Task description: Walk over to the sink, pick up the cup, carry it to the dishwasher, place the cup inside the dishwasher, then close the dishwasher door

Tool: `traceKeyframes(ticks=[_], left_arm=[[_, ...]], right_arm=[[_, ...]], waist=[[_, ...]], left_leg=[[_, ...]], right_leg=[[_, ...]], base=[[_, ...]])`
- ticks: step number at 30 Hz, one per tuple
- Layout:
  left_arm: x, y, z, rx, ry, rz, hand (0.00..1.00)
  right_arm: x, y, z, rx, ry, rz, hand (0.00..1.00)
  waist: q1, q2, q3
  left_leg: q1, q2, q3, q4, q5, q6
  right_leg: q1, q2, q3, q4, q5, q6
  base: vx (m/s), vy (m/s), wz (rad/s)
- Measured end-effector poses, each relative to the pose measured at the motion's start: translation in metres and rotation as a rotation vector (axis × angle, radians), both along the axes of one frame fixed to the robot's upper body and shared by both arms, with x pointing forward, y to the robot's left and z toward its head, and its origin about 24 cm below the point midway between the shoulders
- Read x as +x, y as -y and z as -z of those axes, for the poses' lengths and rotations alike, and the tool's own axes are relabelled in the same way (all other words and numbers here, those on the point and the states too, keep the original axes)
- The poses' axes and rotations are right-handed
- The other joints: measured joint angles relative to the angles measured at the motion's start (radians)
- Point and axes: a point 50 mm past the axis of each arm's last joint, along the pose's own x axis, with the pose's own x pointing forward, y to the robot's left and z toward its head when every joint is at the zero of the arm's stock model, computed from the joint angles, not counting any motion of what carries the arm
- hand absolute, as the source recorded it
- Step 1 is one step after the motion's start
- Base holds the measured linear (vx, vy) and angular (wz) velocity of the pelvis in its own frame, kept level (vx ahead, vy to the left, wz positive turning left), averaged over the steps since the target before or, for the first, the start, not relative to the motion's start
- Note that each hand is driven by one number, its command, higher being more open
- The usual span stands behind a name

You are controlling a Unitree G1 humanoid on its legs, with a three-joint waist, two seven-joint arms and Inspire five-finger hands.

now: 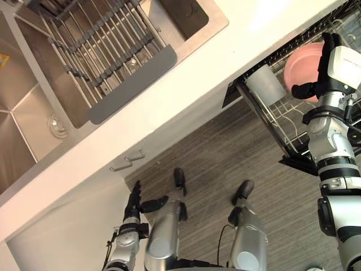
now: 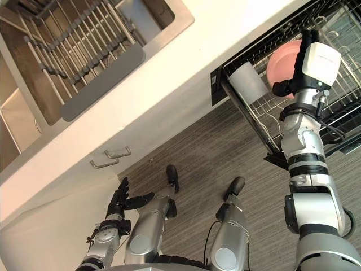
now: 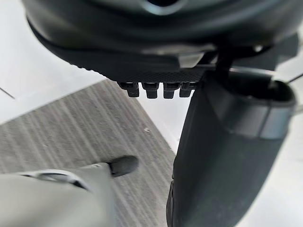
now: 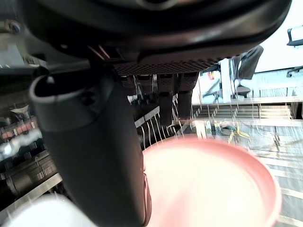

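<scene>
A pink plate [image 1: 300, 72] lies in the pulled-out dishwasher rack [image 1: 280, 123], next to a white cup [image 1: 265, 84]. My right hand [image 1: 330, 55] reaches over the pink plate from the front, fingers straight and pointing into the rack, thumb [image 4: 94, 142] spread beside the plate's rim [image 4: 213, 184]. The hand is open and does not curl round the plate. My left hand [image 1: 133, 200] hangs low beside the cabinet front, fingers straight and holding nothing; the left wrist view shows its thumb [image 3: 222, 156] over the floor.
A steel sink [image 1: 34, 113] with a grey roll-up drying rack [image 1: 107, 45] across it lies at the upper left. The white counter [image 1: 225, 62] runs between sink and dishwasher. Two cabinet handles [image 1: 127, 161] stick out below it. Grey wood-grain floor [image 1: 225, 152] lies in front.
</scene>
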Motion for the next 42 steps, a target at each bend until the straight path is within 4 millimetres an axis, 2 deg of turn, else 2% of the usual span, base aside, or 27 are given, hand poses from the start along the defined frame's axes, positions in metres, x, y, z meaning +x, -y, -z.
traceKeyframes(ticks=[2, 5, 9, 11, 14, 17, 20, 23, 24, 25, 27, 30, 32, 34, 38, 42], left_arm=[[-0.002, -0.002, 0.001, 0.001, -0.006, -0.008, 1.00], [-0.011, -0.007, 0.006, 0.016, -0.033, -0.024, 1.00], [-0.030, -0.011, 0.016, 0.057, -0.103, -0.009, 1.00], [-0.035, -0.014, 0.019, 0.075, -0.132, -0.012, 1.00], [-0.044, -0.015, 0.025, 0.076, -0.172, -0.015, 1.00], [-0.049, -0.016, 0.028, 0.089, -0.201, -0.004, 1.00], [-0.050, -0.015, 0.029, 0.086, -0.205, -0.002, 1.00], [-0.051, -0.010, 0.030, 0.065, -0.209, -0.005, 1.00], [-0.051, -0.006, 0.031, 0.064, -0.212, -0.001, 1.00], [-0.051, -0.004, 0.031, 0.068, -0.211, 0.008, 1.00], [-0.050, 0.001, 0.031, 0.064, -0.207, 0.017, 1.00], [-0.046, 0.011, 0.028, 0.034, -0.185, 0.030, 1.00], [-0.042, 0.022, 0.027, -0.014, -0.174, 0.029, 1.00], [-0.041, 0.028, 0.026, -0.039, -0.169, 0.030, 1.00], [-0.038, 0.031, 0.024, -0.057, -0.151, 0.028, 1.00], [-0.037, 0.032, 0.023, -0.085, -0.145, 0.030, 1.00]], right_arm=[[-0.006, 0.002, 0.000, 0.046, 0.038, -0.018, 1.00], [-0.014, 0.009, 0.011, 0.150, 0.073, -0.016, 1.00], [-0.034, 0.034, 0.043, 0.329, 0.096, 0.070, 1.00], [-0.051, 0.053, 0.064, 0.430, 0.104, 0.149, 1.00], [-0.072, 0.075, 0.089, 0.542, 0.114, 0.260, 1.00], [-0.082, 0.089, 0.102, 0.645, 0.146, 0.332, 1.00], [-0.089, 0.097, 0.112, 0.740, 0.173, 0.377, 1.00], [-0.095, 0.106, 0.113, 0.793, 0.203, 0.412, 1.00], [-0.098, 0.111, 0.110, 0.784, 0.207, 0.427, 0.00], [-0.099, 0.114, 0.107, 0.785, 0.218, 0.430, 0.00], [-0.088, 0.114, 0.087, 0.793, 0.273, 0.393, 0.00], [-0.077, 0.112, 0.059, 0.769, 0.326, 0.338, 0.00], [-0.066, 0.103, 0.039, 0.698, 0.325, 0.268, 0.00], [-0.058, 0.090, 0.024, 0.613, 0.316, 0.191, 0.00], [-0.045, 0.055, 0.006, 0.446, 0.285, 0.035, 0.00], [-0.044, 0.047, 0.005, 0.376, 0.268, 0.034, 0.00]], waist=[[-0.003, -0.003, -0.002], [-0.008, -0.020, -0.019], [-0.034, -0.063, -0.068], [-0.047, -0.087, -0.100], [-0.069, -0.100, -0.151], [-0.089, -0.100, -0.156], [-0.101, -0.079, -0.156], [-0.112, -0.033, -0.133], [-0.117, -0.006, -0.120], [-0.118, 0.014, -0.110], [-0.120, 0.055, -0.081], [-0.118, 0.094, -0.053], [-0.110, 0.125, -0.042], [-0.105, 0.146, -0.033], [-0.076, 0.152, -0.035], [-0.068, 0.152, -0.035]], left_leg=[[0.033, -0.001, 0.001, -0.025, 0.008, 0.001], [0.072, 0.001, 0.007, -0.054, 0.016, -0.003], [0.120, 0.003, 0.009, -0.065, 0.017, -0.005], [0.160, 0.001, 0.017, -0.070, 0.016, -0.006], [0.182, 0.000, 0.029, -0.071, 0.011, -0.012], [0.179, 0.001, 0.056, -0.071, 0.010, -0.013], [0.147, 0.001, 0.101, -0.073, 0.005, -0.015], [0.130, -0.002, 0.134, -0.073, 0.008, -0.012], [0.121, -0.005, 0.143, -0.073, 0.011, -0.008], [0.112, -0.006, 0.150, -0.073, 0.013, -0.006], [0.083, -0.006, 0.180, -0.073, 0.022, 0.002], [0.052, -0.012, 0.191, -0.073, 0.026, 0.006], [0.031, -0.017, 0.192, -0.073, 0.029, 0.008], [0.021, -0.019, 0.189, -0.073, 0.030, 0.009], [-0.005, -0.027, 0.177, -0.071, 0.032, 0.012], [-0.018, -0.051, 0.119, -0.071, 0.033, 0.014]], right_leg=[[0.027, 0.005, -0.001, -0.011, 0.002, 0.004], [0.054, 0.013, 0.001, -0.025, 0.003, 0.006], [0.106, 0.019, -0.002, -0.042, 0.004, 0.007], [0.143, 0.019, 0.001, -0.055, 0.007, 0.012], [0.155, 0.019, 0.020, -0.062, 0.011, 0.019], [0.129, 0.022, 0.049, -0.064, 0.018, 0.021], [0.066, 0.031, 0.103, -0.088, 0.045, 0.013], [0.027, 0.031, 0.141, -0.102, 0.072, 0.007], [0.013, 0.030, 0.154, -0.104, 0.081, 0.006], [0.000, 0.031, 0.162, -0.110, 0.093, 0.009], [-0.038, 0.039, 0.189, -0.140, 0.134, 0.000], [-0.067, 0.043, 0.207, -0.169, 0.163, 0.000], [-0.095, 0.043, 0.219, -0.172, 0.170, -0.001], [-0.106, 0.042, 0.221, -0.172, 0.173, 0.000], [-0.129, 0.034, 0.218, -0.169, 0.177, 0.000], [-0.129, 0.007, 0.193, -0.158, 0.173, 0.005]], base=[[0.00, 0.010, -0.05], [0.03, -0.001, -0.06], [0.06, -0.002, -0.01], [0.05, 0.008, -0.11], [0.01, 0.015, -0.19], [-0.08, 0.017, -0.31], [-0.12, 0.028, -0.49], [-0.07, 0.016, -0.34], [-0.04, 0.009, -0.23], [-0.03, 0.005, -0.28], [-0.01, -0.008, -0.32], [0.01, -0.006, -0.18], [0.03, -0.002, -0.11], [0.04, -0.009, -0.03], [0.02, -0.004, 0.05], [0.01, 0.019, 0.23]])
